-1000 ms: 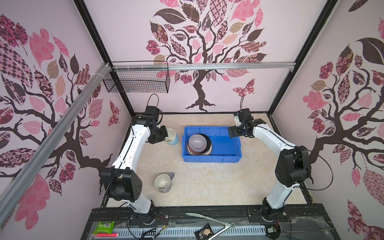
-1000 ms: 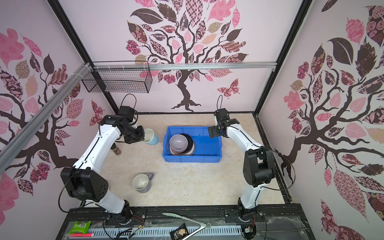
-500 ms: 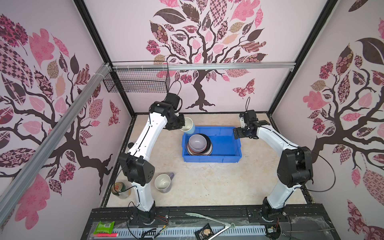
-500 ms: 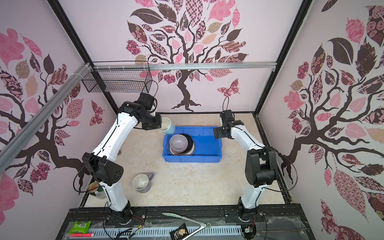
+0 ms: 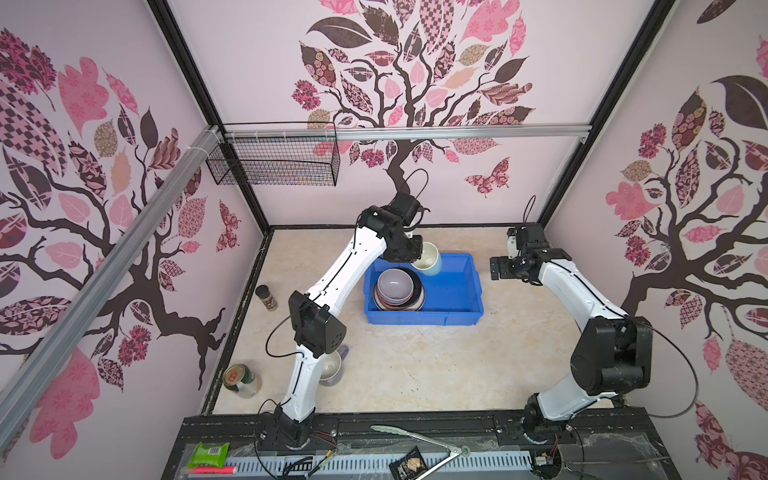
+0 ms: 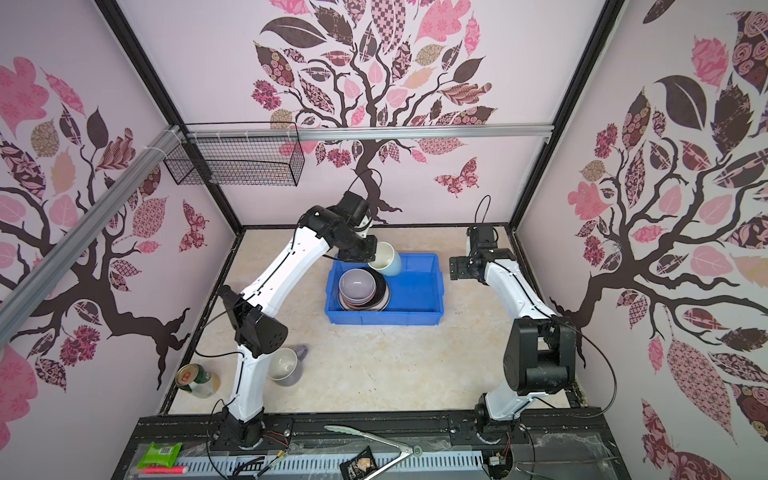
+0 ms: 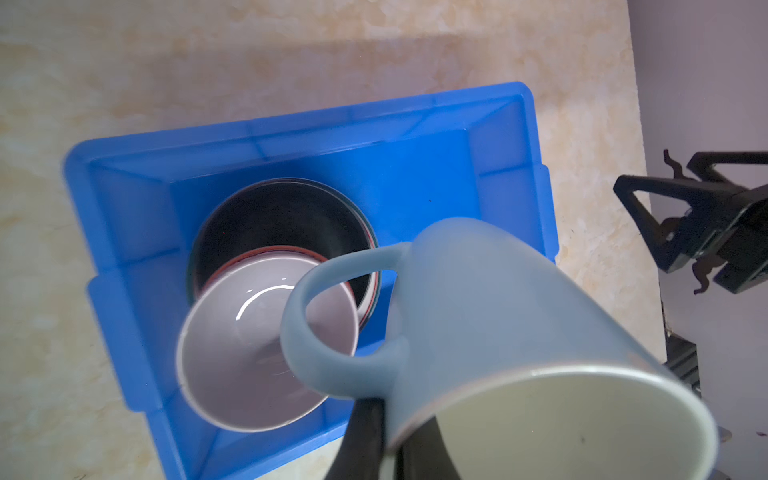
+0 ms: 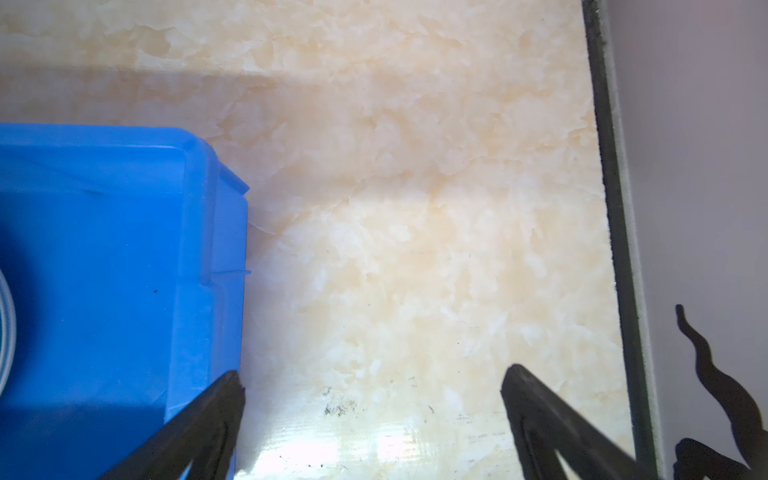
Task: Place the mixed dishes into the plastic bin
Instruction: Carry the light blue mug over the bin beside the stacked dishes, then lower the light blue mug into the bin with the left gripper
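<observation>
A pale marble-look table [image 5: 415,374] stands inside pink walls with tree pictures. In its middle is a bright blue plastic bin [image 5: 461,291]. The left tool [image 7: 388,444] pinches the wall of a pale-blue mug with a cream inside [image 5: 429,259]. The mug is tipped, up in the air over the bin's far edge. Inside the bin, a round bowl with a grey inside [image 5: 395,284] sits on a stack of round plates [image 5: 419,297]. The right tool [image 8: 374,386] is spread wide and holds nothing, just beside the bin. A second pale mug [image 5: 332,368] is on the table, well apart from the bin.
</observation>
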`<state>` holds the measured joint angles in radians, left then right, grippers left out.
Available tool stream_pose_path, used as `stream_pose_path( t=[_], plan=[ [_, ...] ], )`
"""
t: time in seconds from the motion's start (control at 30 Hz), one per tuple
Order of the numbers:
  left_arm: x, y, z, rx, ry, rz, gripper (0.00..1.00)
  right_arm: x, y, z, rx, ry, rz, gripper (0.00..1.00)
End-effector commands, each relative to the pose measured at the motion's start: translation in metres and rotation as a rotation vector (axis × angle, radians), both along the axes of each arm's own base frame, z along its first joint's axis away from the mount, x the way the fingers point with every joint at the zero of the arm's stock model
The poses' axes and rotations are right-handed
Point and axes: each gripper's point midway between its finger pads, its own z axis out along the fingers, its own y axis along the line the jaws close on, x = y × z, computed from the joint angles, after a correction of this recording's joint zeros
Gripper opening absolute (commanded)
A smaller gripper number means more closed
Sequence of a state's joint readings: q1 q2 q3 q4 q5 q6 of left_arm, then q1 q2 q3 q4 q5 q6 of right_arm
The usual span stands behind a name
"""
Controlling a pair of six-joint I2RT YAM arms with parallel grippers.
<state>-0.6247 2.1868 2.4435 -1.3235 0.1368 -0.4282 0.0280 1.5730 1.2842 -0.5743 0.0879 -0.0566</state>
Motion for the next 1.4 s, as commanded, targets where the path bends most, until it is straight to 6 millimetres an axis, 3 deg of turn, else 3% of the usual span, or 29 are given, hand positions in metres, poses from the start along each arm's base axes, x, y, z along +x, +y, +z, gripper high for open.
stream_pose_path(
  t=[0.0, 0.13, 0.33, 0.53, 0.8, 1.0, 1.37],
  plan=[
    [-0.003, -0.039, 0.012, -0.1, -0.028, -0.055, 0.0, -0.009, 0.004, 0.025, -0.005, -0.059, 0.034, 0.99],
    [-0.017, -0.062, -0.013, -0.093, 0.026, -0.1, 0.0, -0.019, 0.002, 0.025, -0.017, -0.055, 0.038, 1.0],
    [-0.036, -0.081, -0.046, -0.016, 0.049, -0.165, 0.0, -0.032, 0.003, 0.014, 0.001, -0.013, 0.025, 0.99],
    [-0.038, -0.086, -0.078, 0.057, 0.059, -0.2, 0.0, -0.04, 0.001, 0.008, -0.003, 0.012, 0.013, 1.0],
    [-0.036, -0.075, -0.118, 0.168, 0.081, -0.22, 0.0, -0.047, 0.0, 0.009, 0.001, 0.021, -0.004, 1.0],
    [-0.035, -0.076, -0.126, 0.171, 0.074, -0.223, 0.0, -0.055, 0.004, 0.016, 0.024, 0.055, 0.001, 0.99],
    [-0.035, -0.083, -0.137, 0.169, 0.075, -0.248, 0.1, -0.052, 0.005, 0.027, 0.033, 0.033, 0.005, 0.99]
  ],
)
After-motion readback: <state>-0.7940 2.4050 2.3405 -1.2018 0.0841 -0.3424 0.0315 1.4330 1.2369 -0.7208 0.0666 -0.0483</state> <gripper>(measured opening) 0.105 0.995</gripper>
